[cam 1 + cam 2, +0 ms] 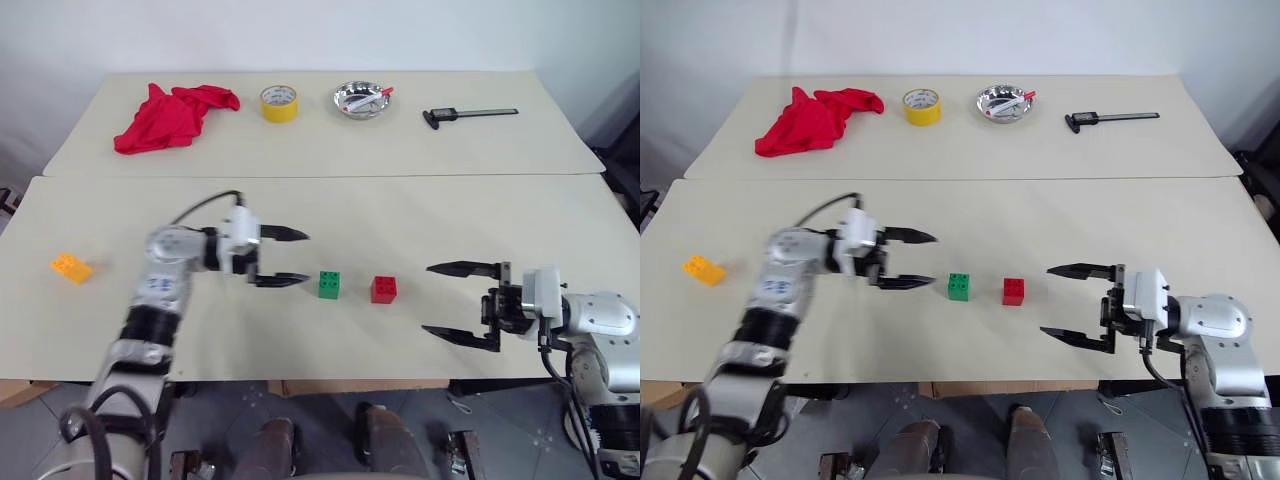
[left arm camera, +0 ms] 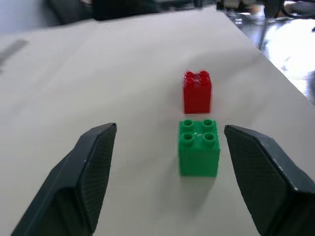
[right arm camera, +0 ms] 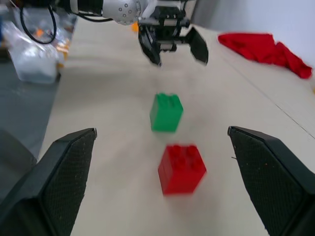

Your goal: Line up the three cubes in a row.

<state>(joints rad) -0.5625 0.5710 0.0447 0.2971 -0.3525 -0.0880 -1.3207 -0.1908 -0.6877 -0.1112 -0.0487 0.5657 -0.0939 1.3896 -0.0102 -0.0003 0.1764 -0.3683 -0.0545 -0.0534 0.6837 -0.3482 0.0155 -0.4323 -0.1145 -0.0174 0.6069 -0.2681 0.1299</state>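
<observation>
The green cube (image 1: pixel 329 285) and the red cube (image 1: pixel 383 289) stand side by side, a small gap between them, mid-table near the front. The orange-yellow cube (image 1: pixel 71 267) lies alone far to the left. My left gripper (image 1: pixel 304 257) is open and level, its fingertips just left of the green cube and holding nothing. The left wrist view shows the green cube (image 2: pixel 199 147) just ahead of the fingers, toward one of them, with the red cube (image 2: pixel 197 92) behind it. My right gripper (image 1: pixel 428 298) is open and empty to the right of the red cube, facing both cubes (image 3: pixel 166 112).
On the far table lie a red cloth (image 1: pixel 170 115), a yellow tape roll (image 1: pixel 279 102), a metal bowl (image 1: pixel 362 99) and a caliper (image 1: pixel 468 114). A seam (image 1: pixel 320 177) separates the two tables. The front table edge runs just below both grippers.
</observation>
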